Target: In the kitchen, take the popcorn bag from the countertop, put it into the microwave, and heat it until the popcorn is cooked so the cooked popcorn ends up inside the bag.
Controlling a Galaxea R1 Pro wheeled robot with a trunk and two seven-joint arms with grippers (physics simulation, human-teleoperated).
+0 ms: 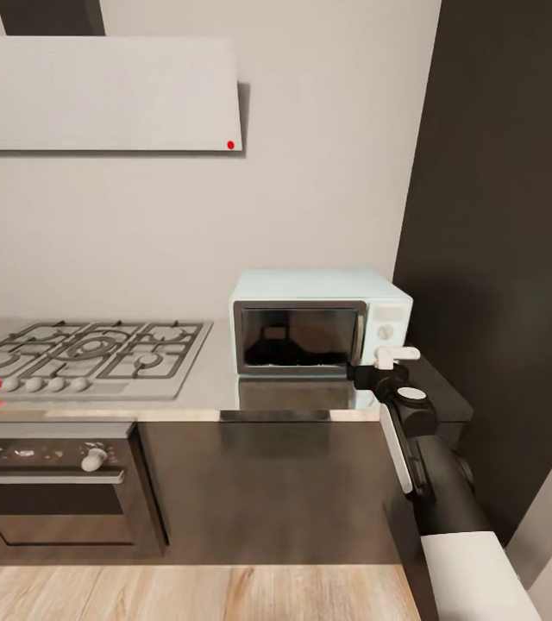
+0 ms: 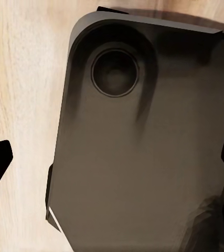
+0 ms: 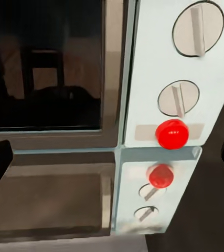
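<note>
on countertop (image 1: 216,384), microwave (image 1: 319,323) shut, no readable labels, right end effector (image 1: 394,355) open

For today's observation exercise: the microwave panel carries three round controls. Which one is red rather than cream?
The red button lowest on the microwave panel, just under the two cream knobs, which each carry a raised bar.

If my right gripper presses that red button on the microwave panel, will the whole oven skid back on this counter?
Probably not much: the microwave is boxy and sits flat. But the countertop looks glossy enough to mirror the red button, so a hard push might slide it. Right gripper should press gently.
</note>
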